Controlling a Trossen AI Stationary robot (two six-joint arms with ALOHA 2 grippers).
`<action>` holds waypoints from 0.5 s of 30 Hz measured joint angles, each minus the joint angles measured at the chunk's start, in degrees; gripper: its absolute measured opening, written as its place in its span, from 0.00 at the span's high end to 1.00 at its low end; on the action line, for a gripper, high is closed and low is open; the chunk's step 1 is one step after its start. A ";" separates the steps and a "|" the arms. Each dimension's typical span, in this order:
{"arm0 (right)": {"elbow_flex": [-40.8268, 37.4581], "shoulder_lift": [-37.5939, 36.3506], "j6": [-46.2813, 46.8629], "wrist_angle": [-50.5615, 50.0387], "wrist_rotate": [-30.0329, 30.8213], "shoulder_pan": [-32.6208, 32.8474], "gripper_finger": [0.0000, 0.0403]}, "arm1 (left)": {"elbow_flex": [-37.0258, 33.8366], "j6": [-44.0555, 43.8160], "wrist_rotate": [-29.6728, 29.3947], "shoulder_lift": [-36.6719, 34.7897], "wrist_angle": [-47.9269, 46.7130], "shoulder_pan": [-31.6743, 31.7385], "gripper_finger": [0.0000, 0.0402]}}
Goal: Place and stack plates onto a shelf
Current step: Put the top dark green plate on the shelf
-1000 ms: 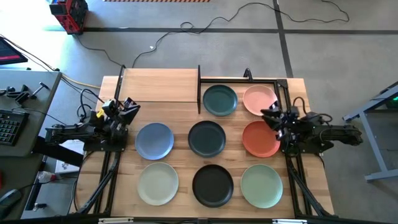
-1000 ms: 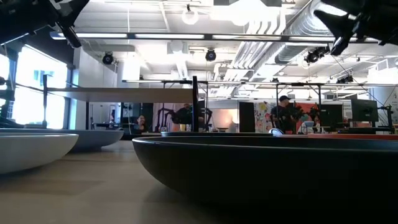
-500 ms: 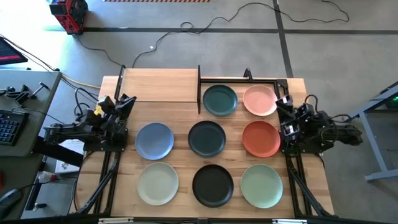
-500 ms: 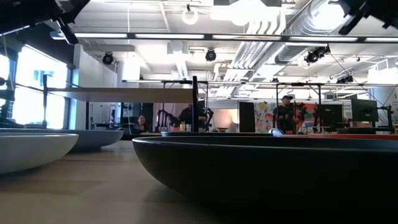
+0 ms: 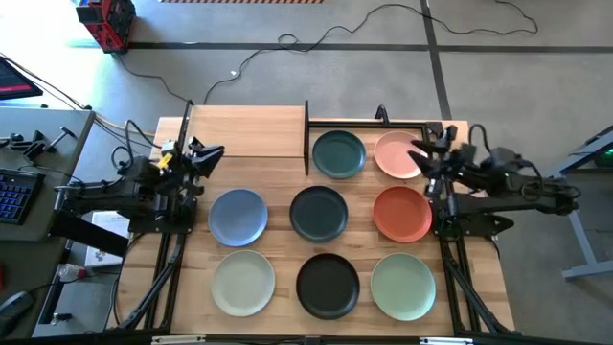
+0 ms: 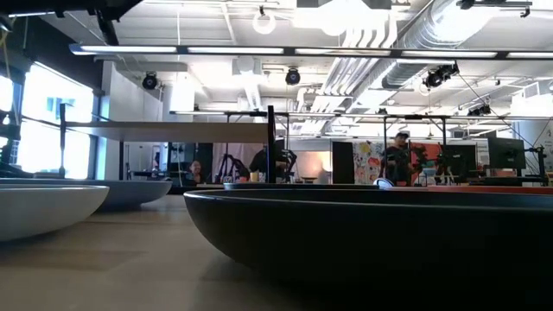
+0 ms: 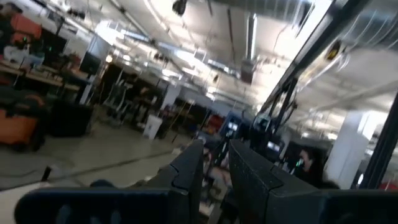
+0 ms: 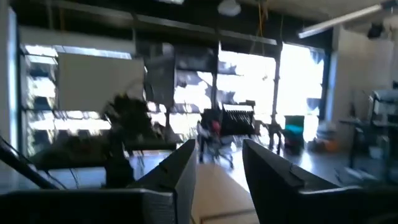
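Observation:
Several round plates lie flat on the slatted tabletop: dark teal [image 5: 339,154], pink [image 5: 398,155], blue [image 5: 238,216], charcoal [image 5: 319,213], orange-red [image 5: 401,213], pale cream-green [image 5: 243,282], black [image 5: 328,285] and sage green [image 5: 402,286]. The shelf [image 5: 247,132], a light-wood board on black rods, stands at the far left. My left gripper [image 5: 213,153] hangs open in the air beyond the blue plate. My right gripper [image 5: 419,153] hangs open high over the pink plate's right rim. Both wrist views look into the room, with nothing between the fingers of the left gripper [image 7: 216,149] or the right gripper [image 8: 219,146].
In the low view the black plate [image 6: 371,233] fills the foreground, with the cream-green plate [image 6: 43,207] at the left and the shelf board [image 6: 173,131] seen edge-on behind. A desk with a keyboard [image 5: 14,192] stands left of the table. Cables [image 5: 316,43] lie on the floor beyond.
Both grippers have risen and tipped their fingers upward, leaving the top of the low view. The right one has also gone from the orange-red plate's far rim toward the far edge, to above the pink plate. The plates have kept still.

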 joint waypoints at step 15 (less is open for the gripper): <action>14.57 24.14 0.74 -23.80 -1.12 -6.61 0.69 | 1.89 -3.64 4.61 2.68 -7.96 -0.04 0.84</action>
